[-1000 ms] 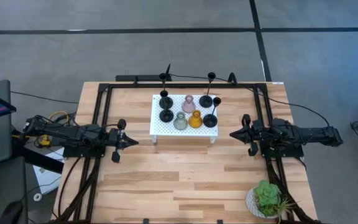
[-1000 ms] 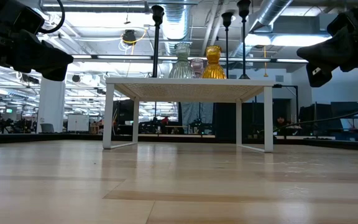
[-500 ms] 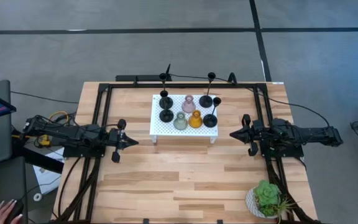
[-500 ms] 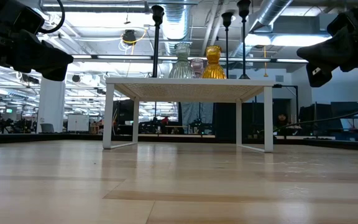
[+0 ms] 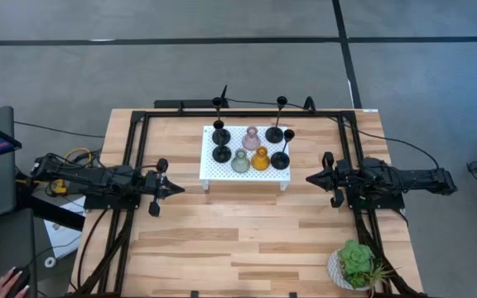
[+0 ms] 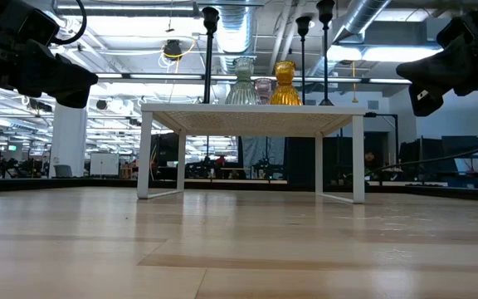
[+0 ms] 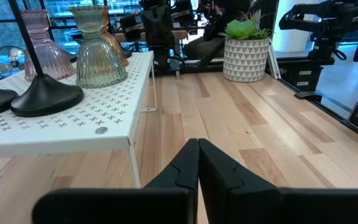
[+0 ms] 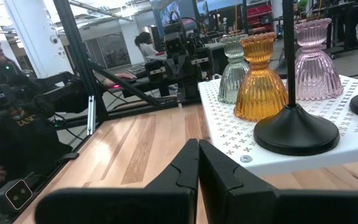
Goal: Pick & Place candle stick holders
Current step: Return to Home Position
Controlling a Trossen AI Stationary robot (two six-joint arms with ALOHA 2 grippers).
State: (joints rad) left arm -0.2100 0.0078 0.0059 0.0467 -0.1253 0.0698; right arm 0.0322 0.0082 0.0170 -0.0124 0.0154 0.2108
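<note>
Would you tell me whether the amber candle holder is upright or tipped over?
Upright: the amber candle holder stands on its wide base on the white platform, cup upward.

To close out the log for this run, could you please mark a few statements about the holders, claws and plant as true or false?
1. The amber holder, pink holder and green holder all stand on the white platform. True.
2. The left claw grips the amber holder. False: it is shut on nothing, apart from the platform.
3. The potted plant sits on the platform. False: it stands on the table, near the right arm.
4. The right claw is shut and empty. True.
</note>
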